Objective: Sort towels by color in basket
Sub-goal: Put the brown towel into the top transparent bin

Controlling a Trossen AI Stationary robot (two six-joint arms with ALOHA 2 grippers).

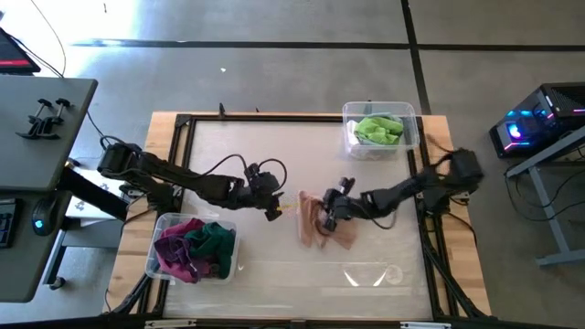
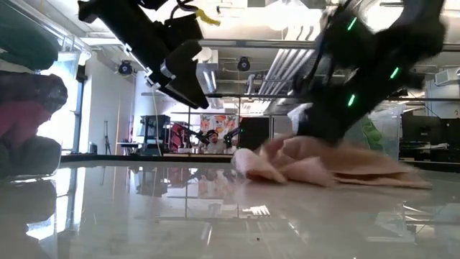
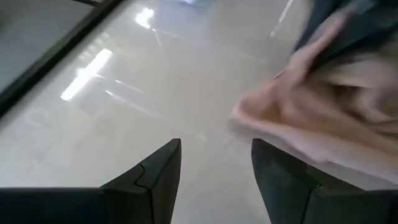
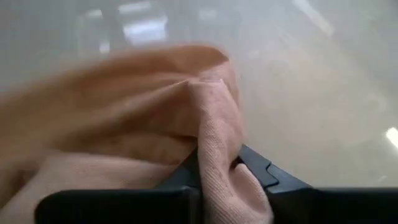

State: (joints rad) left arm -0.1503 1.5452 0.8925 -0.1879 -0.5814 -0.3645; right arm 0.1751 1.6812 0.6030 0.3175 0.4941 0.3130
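Right gripper (image 1: 327,212) is clamped on a fold of the peach-pink towel (image 1: 322,227), which lies bunched at mid-table. Left gripper (image 1: 275,206) hovers just left of it, fingers apart and empty. Near-left bin (image 1: 160,233) holds magenta and dark green towels; far-right bin (image 1: 407,114) holds lime green towels.

Table centre (image 1: 274,160) holds peach towel pile (image 1: 320,228) between grippers; bins (image 1: 409,119) at corners.

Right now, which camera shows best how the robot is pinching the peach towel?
The right wrist view: the right tool is shut on a fold of the peach towel. The high view shows the whole towel, small. The low view shows it crumpled. The left wrist view shows one edge.
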